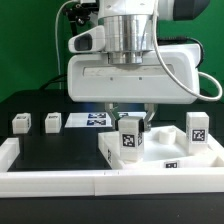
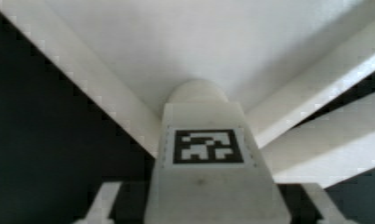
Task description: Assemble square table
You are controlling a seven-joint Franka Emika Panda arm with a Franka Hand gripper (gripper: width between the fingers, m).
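Nearest the exterior camera, along the desk's (image 1: 45,150) front edge: a long white border rail (image 1: 60,183), meeting a second rail up the edge on the exterior view's left.

Just behind it, toward the desk's front corner on the exterior view's right: the square table slab (image 1: 170,158), white and raised at the rim, with a small tag on its near wall.

Over the slab's corner on the exterior view's left: the gripped leg block (image 1: 130,140), upright, tag facing the camera, pinched at its upper part by the end effector (image 1: 131,118). Impossible to tell whether resting on the slab or hanging just above it.

Same grip in the wrist view: the gripped leg block (image 2: 209,130) filling the gap, grey fingers (image 2: 116,205) close against either side, the end effector (image 2: 209,205) closed around it. Beyond it, blurred white ridges (image 2: 95,60), too soft to name.

Farther back on the slab, at its corner on the exterior view's right: a second leg block (image 1: 197,127), upright, tag forward.

Well apart on the bare black desk, toward the edge on the exterior view's left: a third leg block (image 1: 20,123) and a fourth leg block (image 1: 52,122), side by side, not touching.

Between those two and the gripped leg block, flat on the desk: the marker board (image 1: 93,120), partly hidden under the arm.

Above everything: the Panda arm (image 1: 130,40) and its broad white wrist housing, against a green backdrop (image 1: 215,55).
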